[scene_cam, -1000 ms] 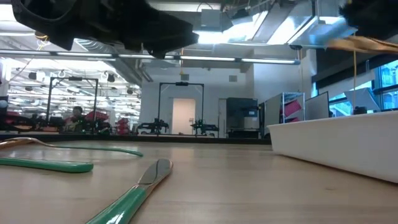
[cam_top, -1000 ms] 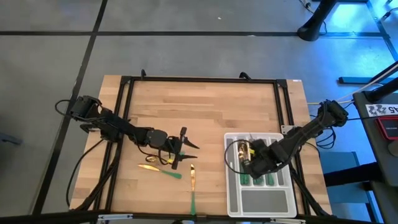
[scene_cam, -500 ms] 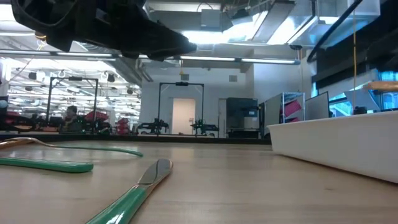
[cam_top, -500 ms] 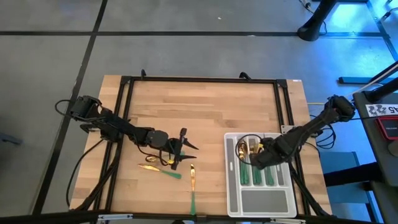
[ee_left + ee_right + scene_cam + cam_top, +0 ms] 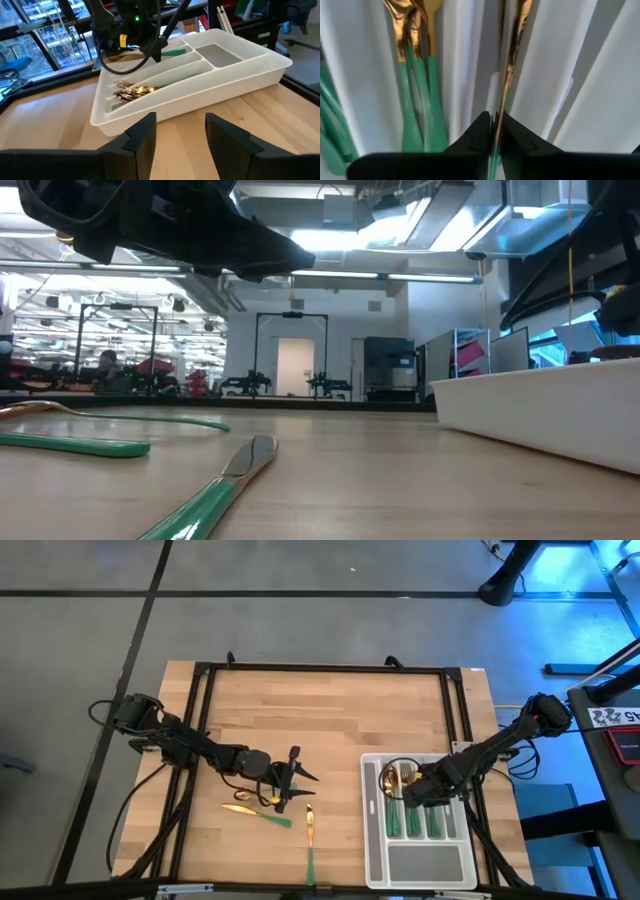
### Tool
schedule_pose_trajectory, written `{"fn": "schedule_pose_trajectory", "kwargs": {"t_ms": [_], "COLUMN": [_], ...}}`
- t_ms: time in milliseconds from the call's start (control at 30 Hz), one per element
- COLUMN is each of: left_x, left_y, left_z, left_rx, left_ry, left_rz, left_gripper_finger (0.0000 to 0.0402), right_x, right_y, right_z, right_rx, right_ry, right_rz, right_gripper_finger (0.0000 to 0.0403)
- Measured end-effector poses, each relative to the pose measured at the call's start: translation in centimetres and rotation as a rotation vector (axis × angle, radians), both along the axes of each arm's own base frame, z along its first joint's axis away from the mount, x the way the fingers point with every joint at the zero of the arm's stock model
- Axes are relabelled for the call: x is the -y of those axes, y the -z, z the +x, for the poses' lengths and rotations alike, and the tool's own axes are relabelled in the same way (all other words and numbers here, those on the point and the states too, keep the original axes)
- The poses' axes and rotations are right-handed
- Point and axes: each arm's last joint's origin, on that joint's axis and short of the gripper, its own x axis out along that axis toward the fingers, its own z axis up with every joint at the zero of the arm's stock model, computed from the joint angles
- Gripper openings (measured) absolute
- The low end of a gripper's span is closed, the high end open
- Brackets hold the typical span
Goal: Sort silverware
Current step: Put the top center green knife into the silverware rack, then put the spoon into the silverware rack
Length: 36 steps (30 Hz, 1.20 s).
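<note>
Low view: the left arm is showing as a dark mass running off the upper left of the frame, but its fingers are staying in sight there, and the tray is running off the right edge with its near wall hiding everything inside. High view: the right gripper is covering part of the silverware in the tray, which is too small there to tell forks from spoons. Right wrist view: the piece standing between the fingers is being cut off at the top edge, so its head is out of frame.

Overhead looks straight down, low camera skims the tabletop, wrist cameras sit close; all share the tray.
</note>
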Motion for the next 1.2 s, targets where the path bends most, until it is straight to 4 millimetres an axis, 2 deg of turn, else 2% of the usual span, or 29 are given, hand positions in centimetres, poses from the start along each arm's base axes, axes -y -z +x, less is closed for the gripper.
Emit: {"fn": "schedule_pose_trajectory", "kwargs": {"t_ms": [133,333,400,500,600,733,800,900,1067,1200], "left_x": [0.0,0.0,0.0,0.4,1.2,2.4,3.2,4.9,8.3,9.7], "left_y": [0.1,0.1,0.1,0.1,0.2,1.5,2.0,2.1,-1.3,-3.8], "left_z": [0.0,0.0,0.0,-0.1,-0.4,-1.3,-1.9,-2.8,-4.0,-5.9], "left_rx": [-0.010,-0.019,-0.022,-0.020,-0.029,-0.154,-0.232,-0.421,-0.709,-0.860], "left_ry": [-0.002,-0.016,-0.023,-0.033,-0.049,-0.068,-0.112,-0.141,-0.208,-0.364], "left_rz": [-0.006,-0.061,-0.078,-0.077,-0.066,-0.026,-0.006,0.034,0.016,-0.057], "left_gripper_finger": [0.0157,0.0157,0.0157,0.0157,0.0154,0.0147,0.0143,0.0135,0.0125,0.0123], "right_x": [0.0,0.2,0.3,0.5,0.1,-0.9,-1.9,-3.1,-4.3,-4.1], "right_y": [0.1,-0.7,-1.7,-4.5,-7.1,-8.5,-8.4,-7.4,-4.6,-2.6], "right_z": [-0.1,-0.5,-0.7,-0.5,0.2,1.7,2.8,4.7,8.1,10.4], "right_rx": [-0.003,0.041,0.063,0.181,0.405,0.766,0.873,0.935,0.937,0.884], "right_ry": [-0.040,-0.119,-0.124,-0.154,-0.286,-0.520,-0.643,-0.818,-1.029,-1.106], "right_rz": [0.016,0.057,0.062,0.008,-0.164,-0.655,-0.852,-1.024,-1.161,-1.225], "right_gripper_finger": [0.0058,0.0130,0.0150,0.0168,0.0174,0.0173,0.0173,0.0173,0.0173,0.0172]}}
